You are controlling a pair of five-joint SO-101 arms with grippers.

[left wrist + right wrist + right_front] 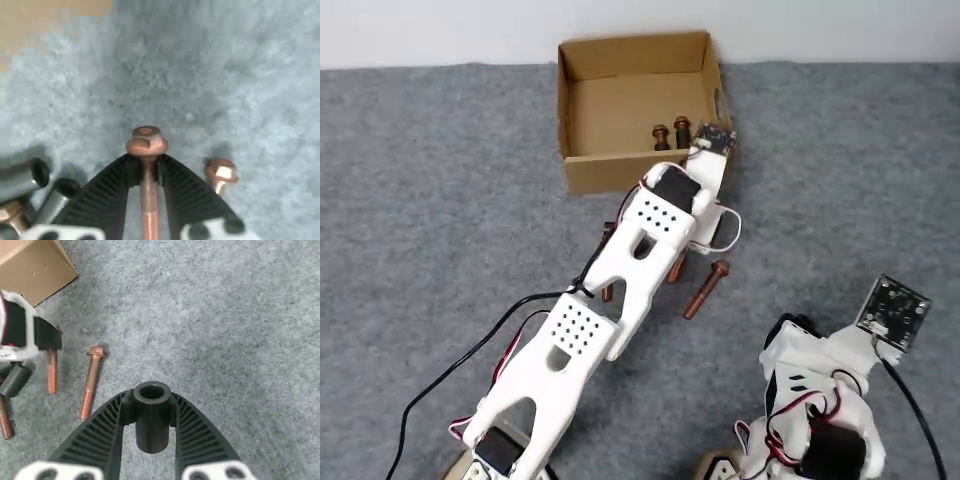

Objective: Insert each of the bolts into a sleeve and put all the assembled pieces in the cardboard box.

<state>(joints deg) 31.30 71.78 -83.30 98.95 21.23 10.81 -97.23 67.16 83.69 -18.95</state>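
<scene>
My left gripper (146, 162) is shut on the shank of a copper bolt (146, 142), just below its hex head, and holds it above the carpet. A second bolt (220, 172) lies just beside it. My right gripper (151, 397) is shut on a black sleeve (151, 415) with its bore facing the camera. In the right wrist view the left gripper (47, 340) hangs with its bolt (51, 371) pointing down, next to a loose bolt (91, 382). The cardboard box (582, 170) stands at the back with two assembled pieces (672, 133) upright in its near right corner.
Loose dark sleeves (30, 175) and another bolt (5, 422) lie close to the left gripper. The left arm (620, 270) stretches across the carpet and hides what is under it. A loose bolt (705, 288) lies to its right. The right arm (820, 400) sits at the near right.
</scene>
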